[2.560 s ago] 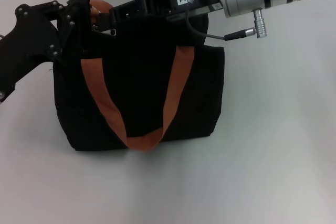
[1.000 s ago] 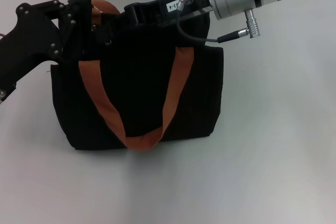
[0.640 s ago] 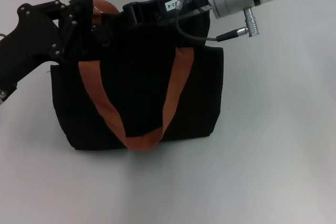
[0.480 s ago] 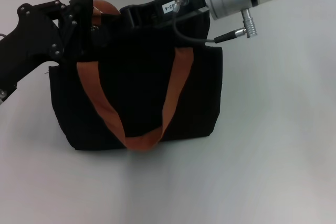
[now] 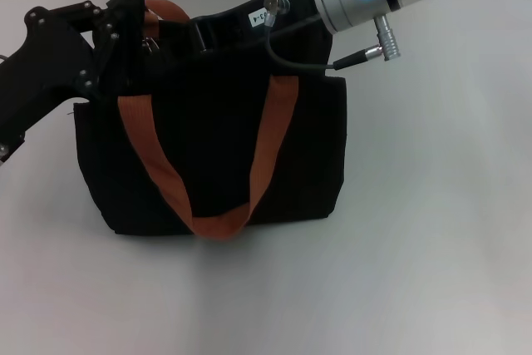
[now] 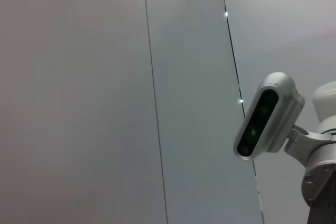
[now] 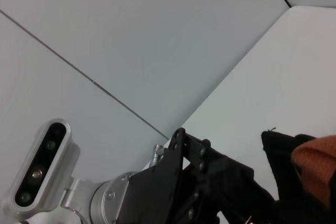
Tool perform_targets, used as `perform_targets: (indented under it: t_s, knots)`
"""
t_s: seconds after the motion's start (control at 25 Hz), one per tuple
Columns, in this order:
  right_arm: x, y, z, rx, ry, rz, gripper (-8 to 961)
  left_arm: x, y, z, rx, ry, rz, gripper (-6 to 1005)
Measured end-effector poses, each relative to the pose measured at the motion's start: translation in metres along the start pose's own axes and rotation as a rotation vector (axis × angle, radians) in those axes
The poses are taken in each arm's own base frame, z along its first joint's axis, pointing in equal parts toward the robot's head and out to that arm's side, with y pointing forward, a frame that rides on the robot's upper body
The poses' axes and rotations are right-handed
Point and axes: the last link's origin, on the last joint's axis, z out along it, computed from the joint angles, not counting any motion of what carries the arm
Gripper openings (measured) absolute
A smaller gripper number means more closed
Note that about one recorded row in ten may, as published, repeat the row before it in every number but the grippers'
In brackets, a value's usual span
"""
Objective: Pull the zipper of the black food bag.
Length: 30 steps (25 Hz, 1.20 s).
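The black food bag [image 5: 216, 147] stands upright on the white table [image 5: 432, 222], its front orange-brown handle [image 5: 166, 180] hanging down its face. My left gripper [image 5: 137, 39] is at the bag's upper left corner and shut on the fabric there. My right gripper [image 5: 195, 32] reaches in from the right and lies along the bag's upper edge, close to the left gripper. The zipper pull is hidden between the two grippers, black on black. The right wrist view shows the left gripper [image 7: 210, 192] beside the bag's corner [image 7: 278, 156] and a strap [image 7: 317, 161].
The second orange handle [image 5: 170, 10] stands up behind the left gripper. A cable and plug [image 5: 366, 51] hang off the right wrist over the bag's right end. The left wrist view shows only the wall and my right wrist with its camera [image 6: 265, 116].
My right gripper has slid left along the bag's upper edge toward the left gripper. The bag's body has shifted slightly left. The left gripper has stayed in place.
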Motion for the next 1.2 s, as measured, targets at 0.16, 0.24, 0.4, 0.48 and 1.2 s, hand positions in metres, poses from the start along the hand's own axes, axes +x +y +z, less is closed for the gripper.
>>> perform_targets:
  t_s: [0.16,0.24,0.4,0.48,1.2]
  knots:
    - [0.0,0.001,-0.002,-0.001,-0.002,-0.008,12,0.0,0.0,-0.001,0.003,-0.001,-0.001,148]
    - [0.0,0.002,-0.003,0.0,-0.002,-0.007,9,0.0,0.0,-0.002,0.004,-0.002,-0.002,148]
    - [0.001,0.001,-0.006,0.02,0.001,-0.007,3,-0.001,0.0,-0.003,0.006,-0.005,-0.002,149]
    - [0.001,0.0,-0.009,0.031,-0.001,-0.01,3,-0.001,0.0,-0.004,0.008,-0.006,-0.002,149]
    - [0.002,0.001,-0.015,0.038,0.003,-0.014,12,-0.001,-0.001,-0.006,0.021,-0.01,-0.001,154]
